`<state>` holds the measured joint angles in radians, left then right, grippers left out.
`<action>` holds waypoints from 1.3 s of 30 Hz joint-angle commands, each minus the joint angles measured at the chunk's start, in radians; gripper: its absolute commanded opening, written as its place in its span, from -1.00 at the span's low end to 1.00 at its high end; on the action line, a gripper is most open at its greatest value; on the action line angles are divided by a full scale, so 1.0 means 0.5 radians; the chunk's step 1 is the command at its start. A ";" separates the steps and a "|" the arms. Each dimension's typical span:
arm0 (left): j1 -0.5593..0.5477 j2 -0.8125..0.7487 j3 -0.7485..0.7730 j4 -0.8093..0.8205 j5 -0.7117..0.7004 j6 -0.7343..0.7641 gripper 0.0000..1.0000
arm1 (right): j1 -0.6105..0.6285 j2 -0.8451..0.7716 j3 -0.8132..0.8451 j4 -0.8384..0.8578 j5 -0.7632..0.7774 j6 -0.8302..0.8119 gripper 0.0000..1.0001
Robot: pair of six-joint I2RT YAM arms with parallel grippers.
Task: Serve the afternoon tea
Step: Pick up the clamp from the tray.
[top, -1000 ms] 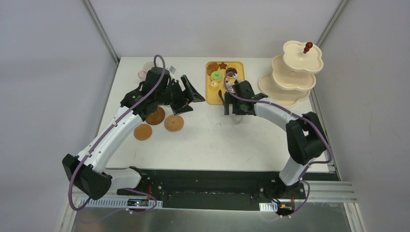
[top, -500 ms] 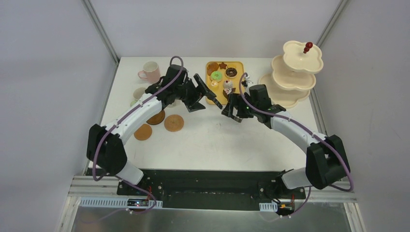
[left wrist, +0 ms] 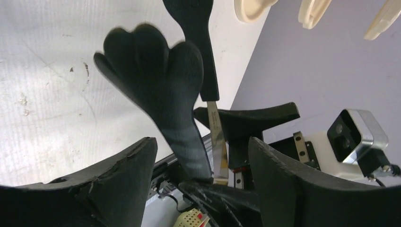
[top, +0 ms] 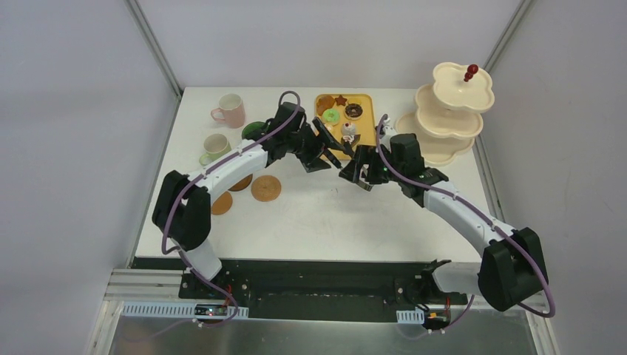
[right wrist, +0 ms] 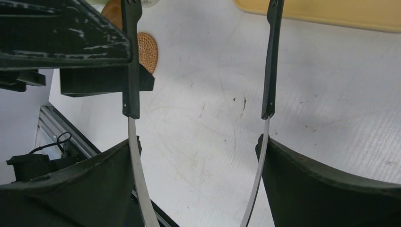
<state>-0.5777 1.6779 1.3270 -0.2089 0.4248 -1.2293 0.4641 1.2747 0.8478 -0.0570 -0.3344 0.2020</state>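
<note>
Grey walls [top: 74, 148] close in a white surface [top: 325, 222]. At its far left corner stands the pink mug [top: 232, 109], upright with its handle to the left. The cream mug [top: 216, 146] sits nearer, close to the left edge. The green mug [top: 253, 131] is just right of these two, mostly hidden by the left arm. Three coasters [top: 266, 188] lie nearer the arms' bases. The rightmost is bare and the other two are partly under the left arm. No mug rests on any of them.

The left arm reaches across toward the middle. The left pincer [left wrist: 202, 142] is open around the black tongs [left wrist: 156, 71], held off the surface. Their scalloped heads are close to its camera and their hinge end points at the right arm.

The yellow tray [right wrist: 331, 12] lies at the far middle, with the pastries [top: 330, 115] on it, a green ring and a brown ring among them.

The right pincer [right wrist: 197, 138] holds the tongs from the right. Its fingers [right wrist: 307, 189] are spread wide on either side of the hinge end. The tongs' metal strips [right wrist: 257, 165] run just along the fingers' inner edges.

The cream stand [top: 444, 122] rises at the far right, just beside the tray. Its three tiers carry nothing, and the red knob [top: 471, 72] sits on top.
</note>
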 commanded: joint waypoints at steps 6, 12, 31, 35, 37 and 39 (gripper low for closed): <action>-0.032 0.019 0.150 0.002 -0.166 0.164 -0.46 | -0.006 -0.173 -0.021 0.018 -0.033 0.219 0.99; -0.033 -0.052 0.089 0.044 -0.198 0.517 -1.00 | -0.007 -0.294 -0.060 0.070 0.029 0.561 0.99; 0.069 -0.404 -0.034 -0.066 -0.245 0.579 -1.00 | -0.016 -0.409 0.040 -0.149 -0.182 0.606 0.99; 0.069 -0.372 -0.042 -0.063 -0.184 0.426 -1.00 | -0.003 -0.268 0.040 0.080 -0.148 0.618 0.99; 0.069 -0.365 -0.026 -0.073 -0.184 0.404 -1.00 | -0.001 -0.199 0.074 0.068 -0.120 0.605 0.99; 0.069 -0.366 -0.008 -0.083 -0.190 0.406 -1.00 | 0.017 -0.187 0.070 0.102 -0.064 0.595 0.99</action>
<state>-0.5423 1.5108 1.2995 -0.2607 0.3046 -0.9714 0.4599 1.1576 0.8368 -0.0898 -0.4007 0.5190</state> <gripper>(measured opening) 0.270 0.996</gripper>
